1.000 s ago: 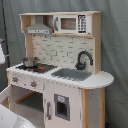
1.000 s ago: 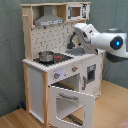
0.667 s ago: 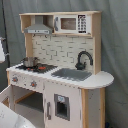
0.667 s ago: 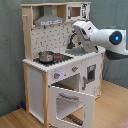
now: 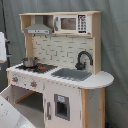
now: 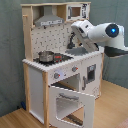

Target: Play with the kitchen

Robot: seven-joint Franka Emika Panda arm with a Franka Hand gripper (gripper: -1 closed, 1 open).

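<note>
The kitchen (image 6: 55, 60) stands on the wood floor with its oven door (image 6: 72, 102) already down and a pot (image 6: 46, 56) on the hob, while the arm (image 6: 97, 35) hangs over the sink and its hand is open and empty.

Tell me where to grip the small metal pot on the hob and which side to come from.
Grip the pot by its rim, coming straight down from above. It stands upright and open-topped on the hob, and the space under the hood looks clear. In the first exterior view the pot shows no clearly visible handle, so the rim seems the safest hold.
</note>
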